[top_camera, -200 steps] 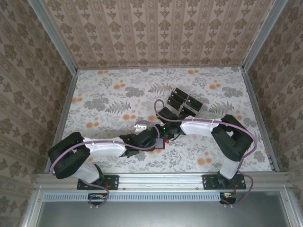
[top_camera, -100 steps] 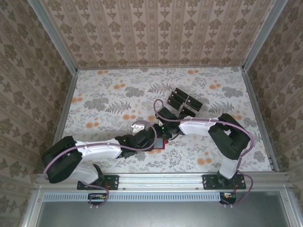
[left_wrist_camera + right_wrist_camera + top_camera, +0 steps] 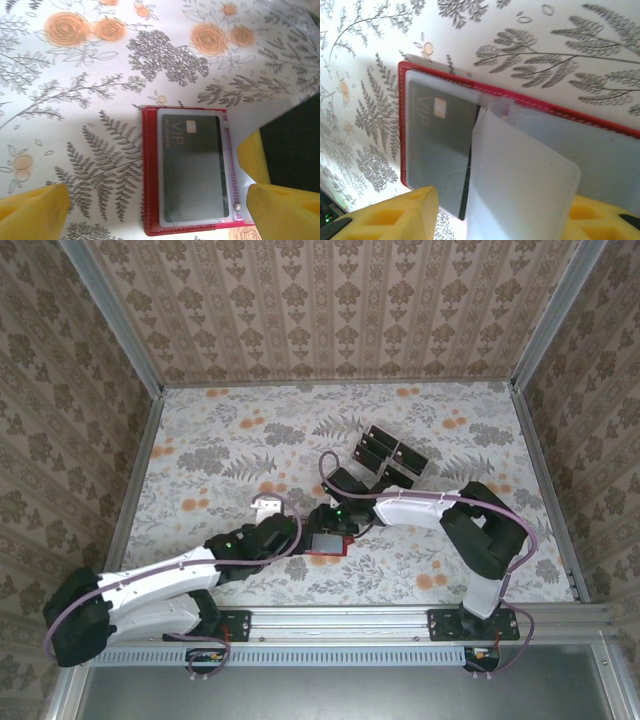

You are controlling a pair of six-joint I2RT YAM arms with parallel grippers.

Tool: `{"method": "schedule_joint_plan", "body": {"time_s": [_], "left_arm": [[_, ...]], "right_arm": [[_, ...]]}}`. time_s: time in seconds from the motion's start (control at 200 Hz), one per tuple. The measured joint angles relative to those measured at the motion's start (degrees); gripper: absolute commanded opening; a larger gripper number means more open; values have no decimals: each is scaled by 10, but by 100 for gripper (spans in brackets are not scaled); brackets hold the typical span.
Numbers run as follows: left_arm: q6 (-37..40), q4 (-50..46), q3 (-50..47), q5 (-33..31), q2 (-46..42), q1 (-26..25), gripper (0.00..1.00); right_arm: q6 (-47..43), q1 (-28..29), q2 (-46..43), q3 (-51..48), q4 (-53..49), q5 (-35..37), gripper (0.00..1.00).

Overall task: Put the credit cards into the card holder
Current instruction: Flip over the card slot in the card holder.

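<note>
Retreat of left pincer from card holder: now drawn back above it, jaws wide, empty; reads as one insert done. Card holder lies open on counter, near middle; one VIP credit card under its clear pocket. Right pincer jaws apart, grey leaf standing between, no grip evident. Further back, remaining credit cards grouped, yet to load.

The left arm and right arm wear white shells between bulky black joints. A mauve cable loops along each, and a green light glows near each wrist. The left pincer and right pincer have blocky yellow fingers.
</note>
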Motion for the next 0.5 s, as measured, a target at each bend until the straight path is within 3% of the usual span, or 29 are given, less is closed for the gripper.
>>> {"method": "schedule_joint_plan", "body": {"time_s": [0.255, 0.5], "left_arm": [[-6, -37, -23, -5, -76, 32, 100], [-6, -51, -34, -3, -112, 55, 100]], "right_arm": [[1, 23, 6, 64, -27, 5, 53], [3, 39, 72, 123, -34, 9, 53]]}}
